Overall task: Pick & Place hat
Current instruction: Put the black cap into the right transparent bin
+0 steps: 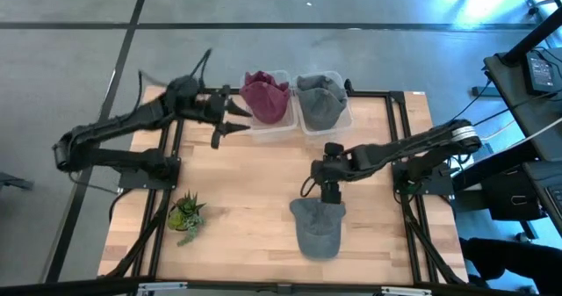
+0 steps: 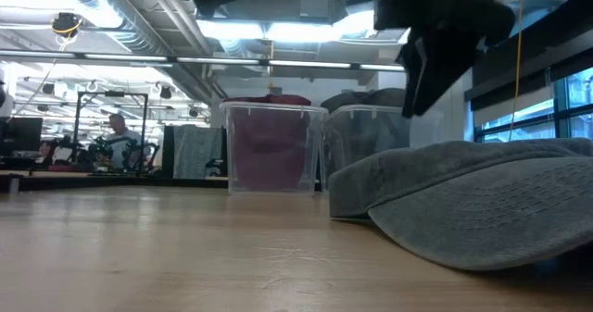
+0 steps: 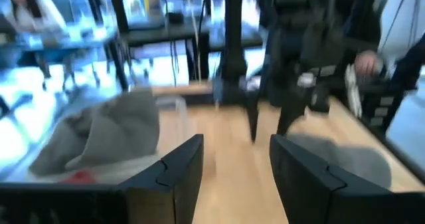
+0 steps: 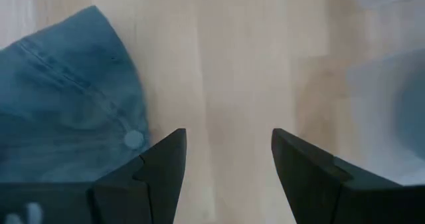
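A grey-blue cap lies flat on the wooden table near its near edge, also seen in the low view and the right wrist view. My right gripper hangs open just above the cap's far edge, pointing down, and touches nothing; in the low view it is clear of the cap. My left gripper is open in the air beside the bins at the far edge. A maroon hat and a grey hat sit in those bins.
Two clear plastic bins stand side by side at the table's far edge. A small potted plant stands near the left near corner. Bare wood lies between the plant and the cap. A person shows far behind.
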Motion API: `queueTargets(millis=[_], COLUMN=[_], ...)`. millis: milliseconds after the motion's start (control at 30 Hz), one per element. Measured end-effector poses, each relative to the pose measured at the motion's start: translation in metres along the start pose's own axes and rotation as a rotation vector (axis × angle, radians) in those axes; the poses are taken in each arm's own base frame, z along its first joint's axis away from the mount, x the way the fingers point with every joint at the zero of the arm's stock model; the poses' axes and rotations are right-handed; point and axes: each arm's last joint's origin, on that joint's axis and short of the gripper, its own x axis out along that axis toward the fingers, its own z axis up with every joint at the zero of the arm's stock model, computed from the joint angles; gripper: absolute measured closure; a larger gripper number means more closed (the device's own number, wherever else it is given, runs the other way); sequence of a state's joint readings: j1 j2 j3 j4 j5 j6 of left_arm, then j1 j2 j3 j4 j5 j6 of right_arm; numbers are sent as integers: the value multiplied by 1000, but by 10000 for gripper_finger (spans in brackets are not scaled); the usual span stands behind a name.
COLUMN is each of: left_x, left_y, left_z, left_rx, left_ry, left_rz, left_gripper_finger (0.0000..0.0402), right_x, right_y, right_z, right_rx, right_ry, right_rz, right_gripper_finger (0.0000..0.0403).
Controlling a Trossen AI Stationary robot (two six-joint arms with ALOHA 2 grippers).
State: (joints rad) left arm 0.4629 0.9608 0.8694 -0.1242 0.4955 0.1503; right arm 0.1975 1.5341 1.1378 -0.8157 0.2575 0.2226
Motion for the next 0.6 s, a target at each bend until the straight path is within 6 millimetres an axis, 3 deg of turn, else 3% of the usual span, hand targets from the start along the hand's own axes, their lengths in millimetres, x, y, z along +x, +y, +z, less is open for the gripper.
queueTargets(millis=[200, 600], left_x=[1, 6], left_y=[-24, -46], left_z=[-41, -53], left_rx=[-31, 33], left_ry=[-181, -200], left_rz=[-68, -164], left_gripper_finger=[235, 236], right_x=[33, 84], right_y=[25, 55], right_z=[4, -6], right_rx=[-28, -10], right_ry=[61, 220], right_rz=[156, 178], right_gripper_finger=[183, 183])
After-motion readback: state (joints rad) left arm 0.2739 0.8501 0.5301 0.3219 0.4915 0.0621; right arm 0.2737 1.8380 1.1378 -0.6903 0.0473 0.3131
